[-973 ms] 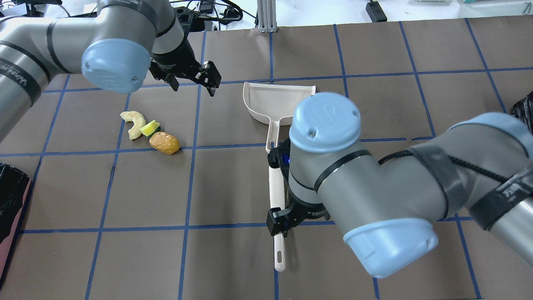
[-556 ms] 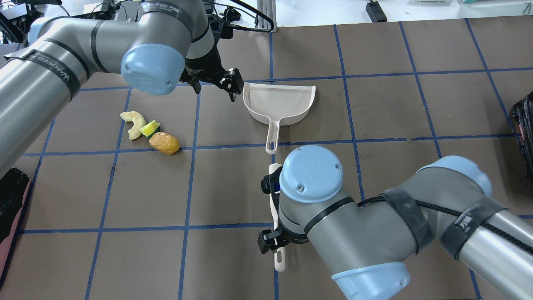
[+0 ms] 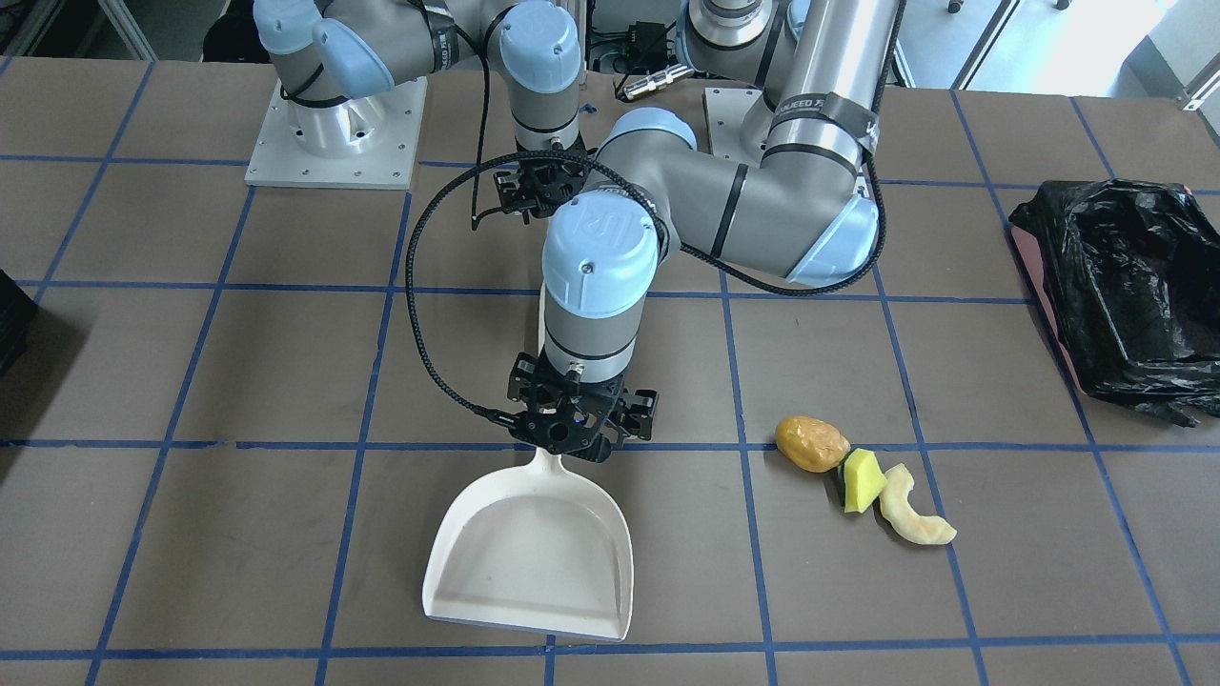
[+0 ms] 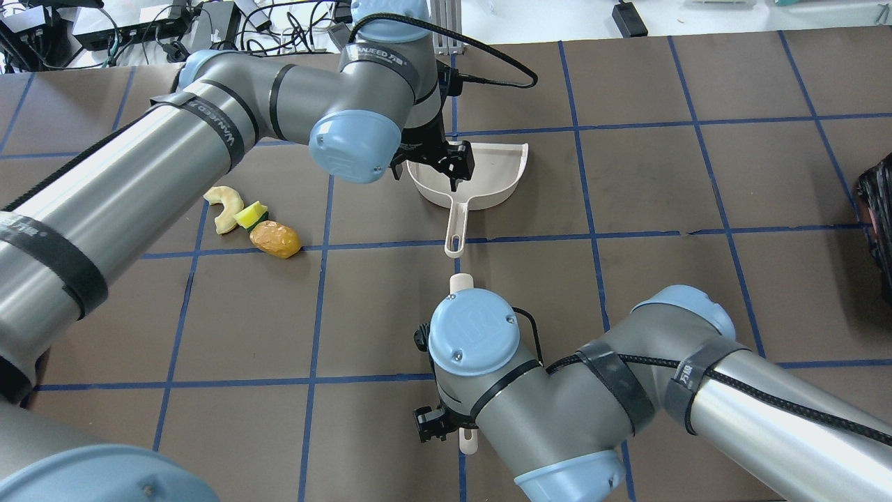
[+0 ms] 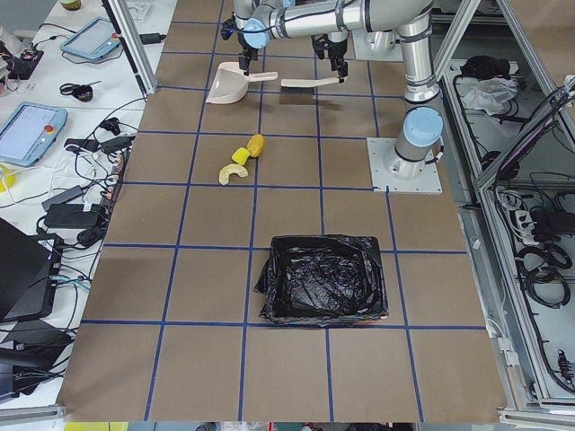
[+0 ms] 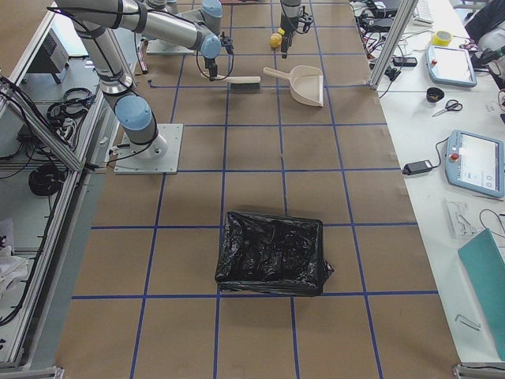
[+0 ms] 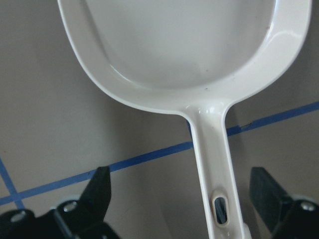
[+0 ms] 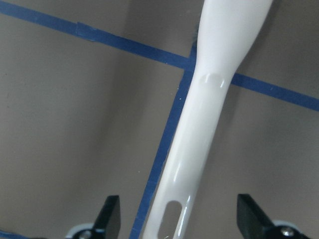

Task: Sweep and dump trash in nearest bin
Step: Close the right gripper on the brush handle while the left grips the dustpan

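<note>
The trash lies together on the table: a golden-brown lump (image 4: 275, 238), a yellow wedge (image 4: 251, 214) and a pale curved slice (image 4: 224, 208). It also shows in the front view (image 3: 811, 443). The white dustpan (image 4: 488, 167) lies to their right. My left gripper (image 4: 435, 164) hangs open over the dustpan's neck. In the left wrist view the handle (image 7: 214, 164) runs between the spread fingers (image 7: 99, 191), untouched. My right gripper (image 4: 453, 432) is open over the white brush handle (image 8: 199, 134). The black-lined bin (image 3: 1125, 286) stands at the table's end on my left.
A second black-lined bin (image 6: 272, 253) stands at the table's end on my right; its edge shows in the overhead view (image 4: 879, 223). The brush (image 5: 301, 85) lies in line with the dustpan handle. Blue tape lines grid the brown table.
My left arm has swung right, from near the trash to over the dustpan's neck. My right arm has drawn back along the brush handle toward its end. Both grippers stay open.
</note>
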`<state>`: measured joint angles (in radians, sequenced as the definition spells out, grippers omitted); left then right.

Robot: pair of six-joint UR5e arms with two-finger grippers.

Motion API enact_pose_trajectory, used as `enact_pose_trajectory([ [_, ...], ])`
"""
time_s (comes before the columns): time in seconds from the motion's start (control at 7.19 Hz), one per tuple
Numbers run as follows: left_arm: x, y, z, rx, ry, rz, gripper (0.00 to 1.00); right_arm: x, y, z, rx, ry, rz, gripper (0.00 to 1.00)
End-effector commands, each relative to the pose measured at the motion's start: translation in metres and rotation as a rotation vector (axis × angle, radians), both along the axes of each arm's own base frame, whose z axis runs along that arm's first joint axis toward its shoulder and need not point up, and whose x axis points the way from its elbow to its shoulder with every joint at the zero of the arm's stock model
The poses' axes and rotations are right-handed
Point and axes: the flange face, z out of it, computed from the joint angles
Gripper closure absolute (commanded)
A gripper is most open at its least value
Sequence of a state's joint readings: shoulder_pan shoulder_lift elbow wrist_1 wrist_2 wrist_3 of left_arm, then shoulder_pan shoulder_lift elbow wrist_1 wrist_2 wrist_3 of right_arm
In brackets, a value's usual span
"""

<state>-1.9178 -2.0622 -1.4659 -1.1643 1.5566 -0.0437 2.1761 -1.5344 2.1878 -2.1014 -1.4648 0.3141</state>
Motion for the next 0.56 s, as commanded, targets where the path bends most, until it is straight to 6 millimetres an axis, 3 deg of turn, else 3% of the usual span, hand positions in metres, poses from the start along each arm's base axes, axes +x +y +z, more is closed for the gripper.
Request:
enact_pose_trajectory([
  [0.0, -0.023, 0.014, -0.026, 0.041, -0.021, -0.028, 0.0, 0.0, 0.001, -0.003, 0.014, 0.02, -0.1, 0.16],
  [0.42, -0.021, 0.036, -0.041, 0.091, -0.048, -0.038, 0.0, 0.005, -0.001, -0.01, 0.043, 0.011, -0.132, 0.33],
])
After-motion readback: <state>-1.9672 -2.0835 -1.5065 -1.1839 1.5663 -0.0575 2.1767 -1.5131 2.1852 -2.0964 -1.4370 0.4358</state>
